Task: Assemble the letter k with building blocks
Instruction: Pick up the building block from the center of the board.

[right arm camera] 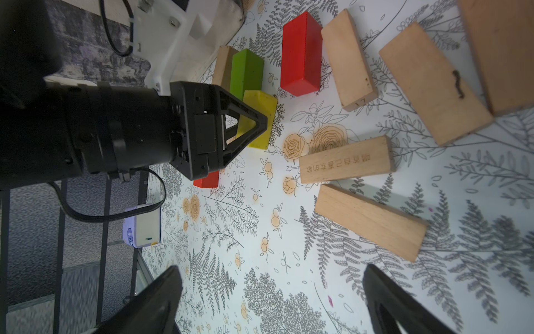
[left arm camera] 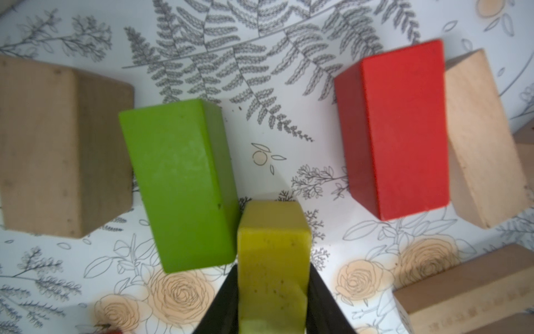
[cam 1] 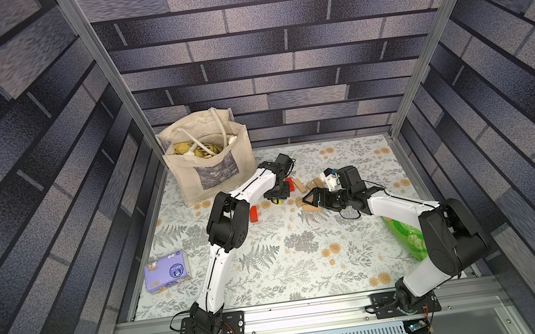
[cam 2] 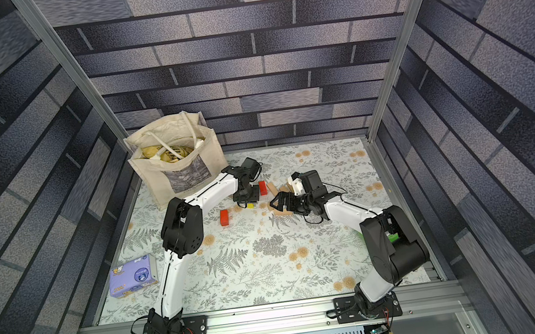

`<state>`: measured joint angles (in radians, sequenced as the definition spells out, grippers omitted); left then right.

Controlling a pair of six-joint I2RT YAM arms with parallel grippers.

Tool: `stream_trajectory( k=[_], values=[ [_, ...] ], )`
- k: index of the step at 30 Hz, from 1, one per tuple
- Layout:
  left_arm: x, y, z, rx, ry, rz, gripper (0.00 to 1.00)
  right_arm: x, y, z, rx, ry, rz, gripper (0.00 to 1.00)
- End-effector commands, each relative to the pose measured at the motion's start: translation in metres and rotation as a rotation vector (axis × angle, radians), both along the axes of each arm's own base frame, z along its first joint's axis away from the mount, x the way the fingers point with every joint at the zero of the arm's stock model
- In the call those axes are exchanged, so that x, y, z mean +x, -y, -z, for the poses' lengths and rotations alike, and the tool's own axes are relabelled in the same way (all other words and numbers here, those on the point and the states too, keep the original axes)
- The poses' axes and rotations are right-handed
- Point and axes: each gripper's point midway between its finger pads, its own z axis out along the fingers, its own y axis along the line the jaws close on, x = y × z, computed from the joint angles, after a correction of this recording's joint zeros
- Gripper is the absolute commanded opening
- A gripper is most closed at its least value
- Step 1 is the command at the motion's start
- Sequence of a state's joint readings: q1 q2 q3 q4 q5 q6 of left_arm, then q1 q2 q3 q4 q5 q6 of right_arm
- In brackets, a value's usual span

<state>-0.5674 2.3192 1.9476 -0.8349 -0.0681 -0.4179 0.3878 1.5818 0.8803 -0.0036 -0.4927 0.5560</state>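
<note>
Two fingers (left arm camera: 228, 300) of your left gripper (right arm camera: 260, 121) pinch the yellow block (left arm camera: 273, 245) by its sides, on the table (right arm camera: 260, 231) just beside the green block (left arm camera: 179, 185); probably a pick for the k; your right gripper (right arm camera: 273, 269) gapes empty above plain blocks (right arm camera: 370, 222).

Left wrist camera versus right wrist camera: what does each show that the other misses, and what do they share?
Only the left wrist view: the left gripper with its jaws pressed against both sides of the yellow block, seen close up. Only the right wrist view: the right gripper open and empty, a second red block partly hidden behind the left gripper, the purple tissue pack. Both: that yellow block, the green block, the red block beside a plain wooden block, and the engraved wooden block.
</note>
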Motion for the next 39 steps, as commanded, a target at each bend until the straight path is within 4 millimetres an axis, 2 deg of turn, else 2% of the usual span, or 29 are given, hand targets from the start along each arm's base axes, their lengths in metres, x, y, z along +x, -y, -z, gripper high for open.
stream_trajectory(
  k=[1, 6, 11, 18, 24, 30, 39],
  values=[
    [-0.004, 0.004, -0.008, 0.013, 0.005, 0.025, 0.32, 0.001, 0.001, -0.004, 0.007, 0.009, -0.003, 1.0],
    [-0.004, 0.006, -0.014, 0.006, 0.014, 0.026, 0.31, -0.001, 0.003, -0.004, 0.007, 0.008, 0.001, 1.0],
    [-0.006, 0.007, -0.028, -0.009, 0.035, 0.024, 0.29, -0.003, 0.004, -0.002, 0.011, 0.002, 0.006, 1.0],
    [-0.019, -0.004, -0.052, -0.019, 0.061, -0.023, 0.3, -0.008, 0.004, 0.0, 0.025, -0.013, 0.015, 1.0],
    [-0.04, -0.021, -0.06, -0.014, 0.072, -0.058, 0.3, -0.016, -0.004, -0.006, 0.06, -0.012, 0.008, 1.0],
    [-0.071, -0.045, -0.066, -0.003, 0.084, -0.106, 0.31, -0.033, -0.021, -0.013, 0.035, 0.006, -0.024, 1.0],
    [-0.119, -0.074, -0.061, -0.003, 0.076, -0.163, 0.32, -0.053, -0.035, -0.002, 0.05, -0.057, 0.003, 1.0]
  ],
)
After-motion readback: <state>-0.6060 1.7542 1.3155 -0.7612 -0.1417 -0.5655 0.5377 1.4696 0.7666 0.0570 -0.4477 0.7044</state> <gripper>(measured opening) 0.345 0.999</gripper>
